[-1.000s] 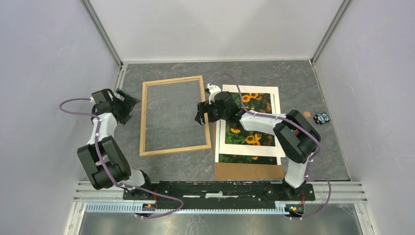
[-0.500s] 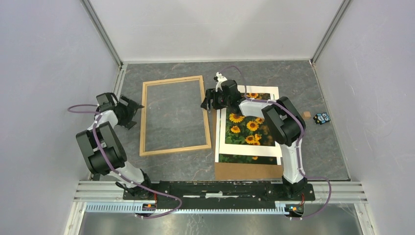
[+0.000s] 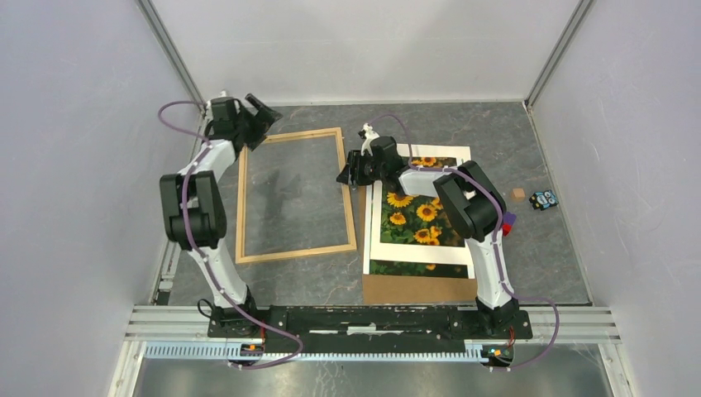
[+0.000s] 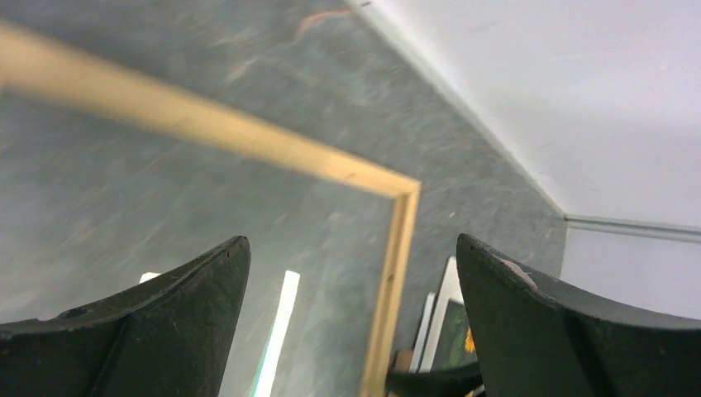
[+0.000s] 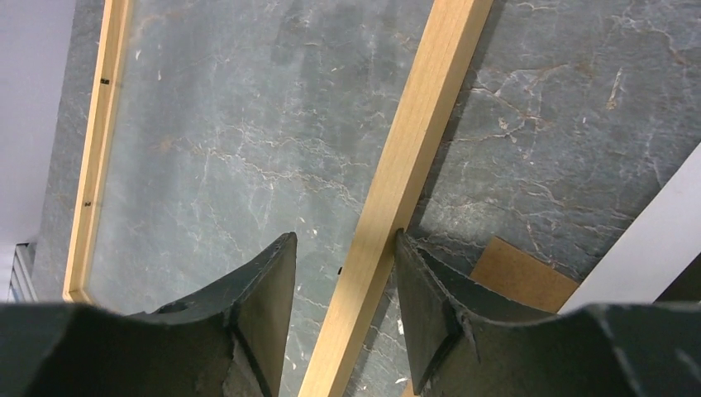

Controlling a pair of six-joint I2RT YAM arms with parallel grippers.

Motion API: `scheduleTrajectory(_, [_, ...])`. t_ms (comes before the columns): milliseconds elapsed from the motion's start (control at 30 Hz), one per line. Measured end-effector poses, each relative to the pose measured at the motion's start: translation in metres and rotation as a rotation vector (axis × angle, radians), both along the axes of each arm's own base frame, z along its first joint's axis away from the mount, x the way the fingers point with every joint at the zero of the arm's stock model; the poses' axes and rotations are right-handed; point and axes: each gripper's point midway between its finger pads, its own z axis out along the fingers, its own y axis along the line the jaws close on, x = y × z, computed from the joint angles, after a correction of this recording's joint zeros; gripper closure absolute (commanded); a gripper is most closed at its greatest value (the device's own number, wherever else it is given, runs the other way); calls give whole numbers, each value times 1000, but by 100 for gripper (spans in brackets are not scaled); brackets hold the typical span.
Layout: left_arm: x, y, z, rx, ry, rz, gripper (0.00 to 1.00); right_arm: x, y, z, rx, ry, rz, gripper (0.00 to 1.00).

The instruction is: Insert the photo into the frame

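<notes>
Right gripper [image 3: 350, 176] straddling frame [image 3: 241, 203] right strip, left gripper [image 3: 258, 113] moving fast over far-left corner.

Frame flat on grey table [image 3: 529, 248], left of centre, long axis near-far. Photo [image 3: 420, 212] flat just right of it, not in frame, long axis also near-far. White mat [image 3: 463, 203] lies on the photo, flowers showing through its window. Brown board [image 3: 422, 289] sits under both, sticking out at near end. In the right wrist view the right gripper [image 5: 345, 248] has jaws part-way open around the strip [image 5: 413, 149]: one finger [image 5: 426, 298] against the wood, a gap on the other side, so not clamped. In the left wrist view the left gripper [image 4: 351, 248] is spread wide and holds nothing, with the frame corner [image 4: 403, 188] below it.
</notes>
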Motion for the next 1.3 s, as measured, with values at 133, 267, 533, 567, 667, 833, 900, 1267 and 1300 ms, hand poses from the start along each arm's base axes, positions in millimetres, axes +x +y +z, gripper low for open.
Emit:
scheduleTrajectory(133, [58,-39,0,-5,-97,-70,0,1,0,-1,18,11,-3,43])
scheduleTrajectory(267, [91,-70,-24,-19,-107,-114,0,2,3,2,39,10,3,34])
scheduleTrajectory(533, [95,-105,-48,-43,-76,-158,0,5,2,6,60,1,16,26])
scheduleTrajectory(567, [93,-106,-47,-42,-70,-159,0,5,1,6,60,0,14,28])
scheduleTrajectory(667, [81,-104,-44,-38,-12,-153,0,8,-2,6,56,-3,8,32])
scheduleTrajectory(833, [44,-103,-8,-45,45,-160,0,11,-6,3,35,-12,-4,31])
scheduleTrajectory(900, [16,-103,15,-52,47,-174,0,12,-7,3,24,-22,-2,29])
scheduleTrajectory(1267, [-142,-136,60,119,52,-412,0,2,-32,15,-132,-110,39,15])
scheduleTrajectory(1300, [-160,-140,55,129,66,-440,0,-5,-39,21,-152,-123,41,14])
